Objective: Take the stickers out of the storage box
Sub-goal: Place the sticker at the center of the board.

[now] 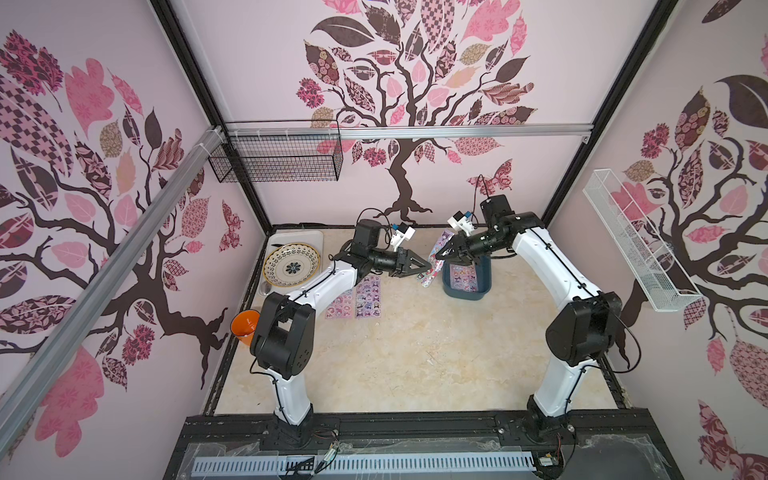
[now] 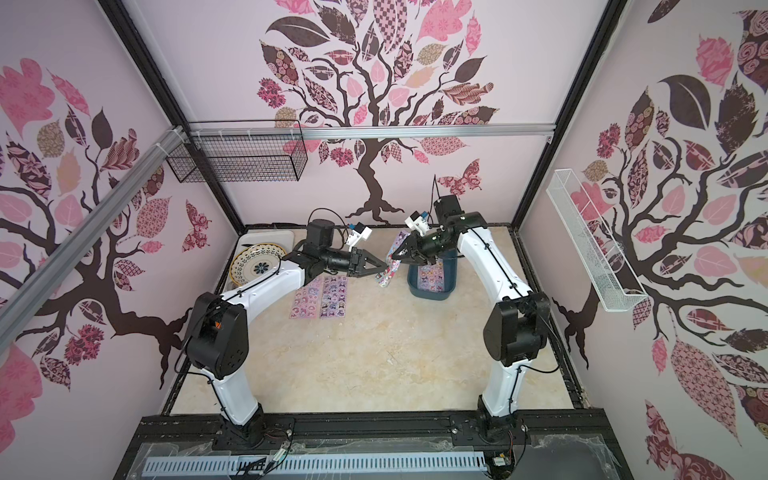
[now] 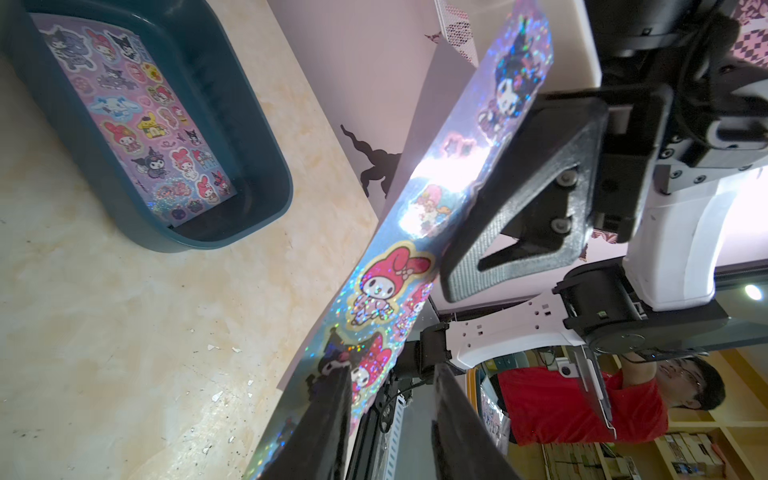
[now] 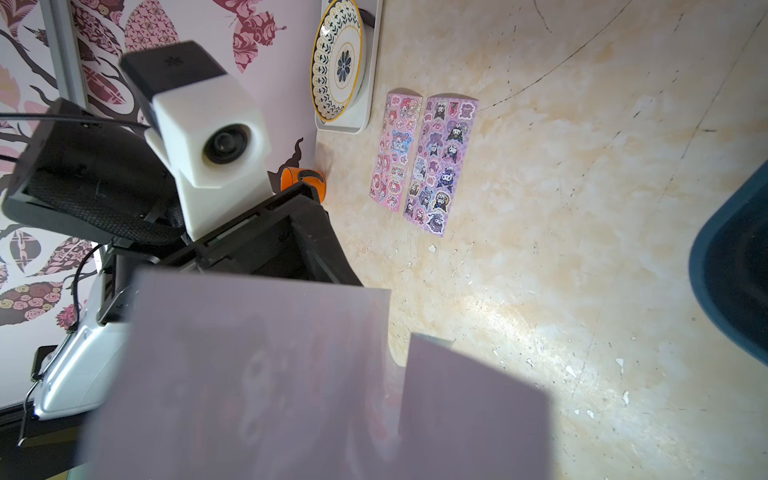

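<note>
Top views both show a holographic light-blue sticker sheet (image 1: 428, 277) aloft, just beside the dark teal plastic storage box (image 1: 467, 294) near the bench's far edge. Right gripper (image 1: 439, 253) clamps it; left gripper (image 1: 429, 264), jaws apart, straddles its lower end.

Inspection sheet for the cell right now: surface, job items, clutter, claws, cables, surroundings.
Surface: beige table, scuffed, white flecks.
Job's things: pink sheet and purple sheet flat side by side; boxed sheet lies in blue box; one lifted sheet midair.
Clutter: plate on white tray; orange cup.
Claws: right claw shut on lifted sheet; left claw open at its lower end.
Cables: black leads run along arms; loose wires at front rail.
Surroundings: black basket, white basket on walls; person outside.
</note>
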`<state>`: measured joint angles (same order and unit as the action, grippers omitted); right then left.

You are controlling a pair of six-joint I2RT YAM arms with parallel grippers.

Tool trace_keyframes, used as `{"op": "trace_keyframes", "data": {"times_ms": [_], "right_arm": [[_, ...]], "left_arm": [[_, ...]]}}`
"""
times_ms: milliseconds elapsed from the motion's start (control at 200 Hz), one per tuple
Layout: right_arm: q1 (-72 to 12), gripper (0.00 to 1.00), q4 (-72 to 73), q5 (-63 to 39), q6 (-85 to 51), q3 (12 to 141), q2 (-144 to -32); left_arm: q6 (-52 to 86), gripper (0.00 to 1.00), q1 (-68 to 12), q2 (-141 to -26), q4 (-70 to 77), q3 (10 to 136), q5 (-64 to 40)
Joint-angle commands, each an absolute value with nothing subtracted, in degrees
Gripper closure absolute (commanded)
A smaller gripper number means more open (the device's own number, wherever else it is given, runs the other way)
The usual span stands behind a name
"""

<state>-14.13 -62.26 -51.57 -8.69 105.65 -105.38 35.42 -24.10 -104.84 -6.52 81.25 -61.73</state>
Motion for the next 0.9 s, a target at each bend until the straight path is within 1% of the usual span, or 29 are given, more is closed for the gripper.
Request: {"op": "trace_keyframes", "data": {"times_ms": [0, 95, 175, 285, 455, 590, 685, 765, 795, 895], "right_arm": [[-14.5, 0.71, -63.45, -51.73, -7.27, 105.41, -105.02], [-14.57, 0.71, -63.7, -52.32, -7.29, 104.95, -104.92], [-14.94, 0.71, -63.49, -52.83, -7.55, 105.25, -104.94], [-15.75, 0.71, -63.7, -53.51, -7.49, 106.57, -105.79], [-16.08, 0.71, -62.81, -53.1, -8.31, 107.3, -106.74], [-16.08, 0.71, -62.75, -52.7, -8.35, 107.3, -107.01], [-16.08, 0.7, -62.37, -52.05, -8.43, 107.03, -106.8], [-16.02, 0.69, -62.32, -51.26, -8.45, 106.96, -106.66], [-16.08, 0.68, -62.1, -51.17, -8.59, 107.03, -106.61], [-16.0, 0.62, -60.86, -50.46, -9.65, 106.78, -106.08]], "left_arm": [[33.13, 0.61, -21.32, -101.99, -7.92, 81.24, -57.85], [36.04, 0.61, -18.55, -101.64, -4.59, 79.94, -58.23], [36.87, 0.61, -18.27, -102.16, -3.59, 80.03, -59.1], [36.84, 0.61, -20.55, -102.91, -3.22, 80.49, -60.81], [33.77, 0.61, -24.92, -103.71, -6.47, 82.24, -62.69], [33.74, 0.62, -25.57, -104.01, -6.86, 82.3, -62.74], [33.8, 0.7, -25.55, -104.05, -6.86, 82.33, -62.66], [33.9, 0.85, -25.57, -104.08, -6.83, 82.32, -62.54], [33.97, 0.89, -25.49, -104.16, -6.78, 82.26, -62.52], [34.99, 0.94, -25.23, -104.25, -5.89, 82.03, -62.66]]}}
